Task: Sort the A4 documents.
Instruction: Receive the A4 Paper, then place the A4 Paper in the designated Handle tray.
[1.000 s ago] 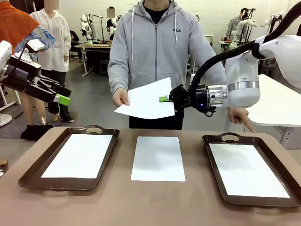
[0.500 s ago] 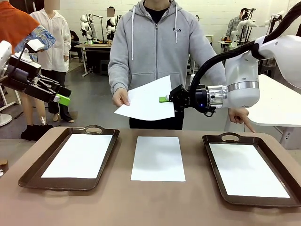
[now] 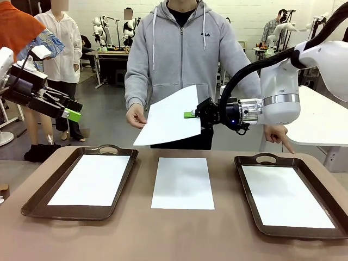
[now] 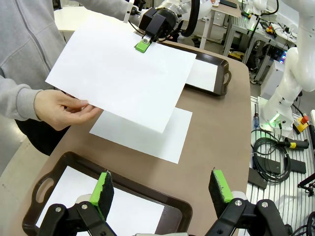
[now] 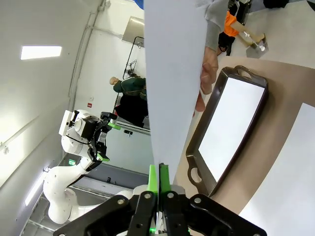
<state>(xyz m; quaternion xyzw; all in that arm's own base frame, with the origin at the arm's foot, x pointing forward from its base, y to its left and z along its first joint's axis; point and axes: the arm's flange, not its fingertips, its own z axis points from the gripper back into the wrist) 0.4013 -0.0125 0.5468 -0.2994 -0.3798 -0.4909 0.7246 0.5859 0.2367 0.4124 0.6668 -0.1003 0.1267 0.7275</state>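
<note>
Front view: right gripper (image 3: 189,115) on sheet (image 3: 167,120)

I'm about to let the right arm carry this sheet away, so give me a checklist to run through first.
1. Grip: ok, the right gripper has its fingers shut on the held sheet.
2. Release: not ok, the person's hand pinches the sheet's opposite edge.
3. Destination: ok, the person's other hand points beside the right tray.
4. Room: ok, a single sheet lies flat in that tray.
5. Path: ok, the left gripper is open, raised off to the left.
</note>
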